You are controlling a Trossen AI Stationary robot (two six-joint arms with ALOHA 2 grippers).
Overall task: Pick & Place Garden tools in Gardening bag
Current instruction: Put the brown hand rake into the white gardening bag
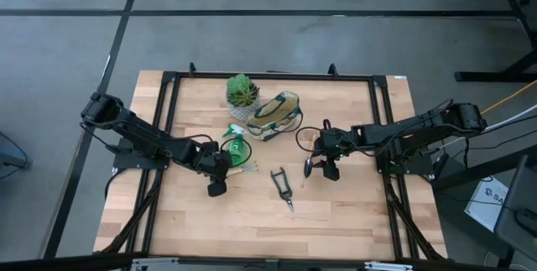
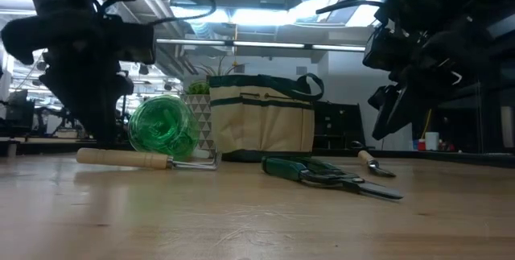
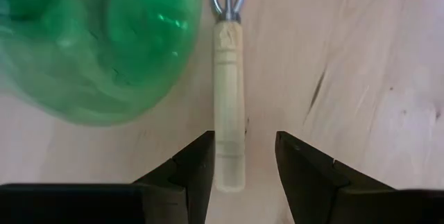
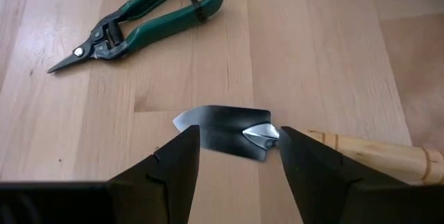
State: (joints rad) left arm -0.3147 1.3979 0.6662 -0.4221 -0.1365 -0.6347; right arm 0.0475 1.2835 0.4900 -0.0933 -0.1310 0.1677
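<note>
The left gripper (image 3: 243, 165) is held open astride the rake (image 3: 229, 99) handle beside the spray bottle (image 3: 90, 44). The right gripper (image 4: 239, 158) is open over the trowel (image 4: 229, 137), apparently without contact.

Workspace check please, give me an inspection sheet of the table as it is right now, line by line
Surface: wooden table, dry, no spills seen.
Job's things: gardening bag upright at the table's far side; spray bottle on its side; hand rake flat beside the bottle; pruning shears flat near the middle; trowel flat. None in the bag yet.
Clutter: potted plant next to the bag.
Grippers: left gripper open, fingers either side of the rake handle; right gripper open, over the trowel blade.
Cables: black cable looping by the right arm; yellow cable off the table.
Surroundings: grey floor, room equipment behind; no people seen.
</note>
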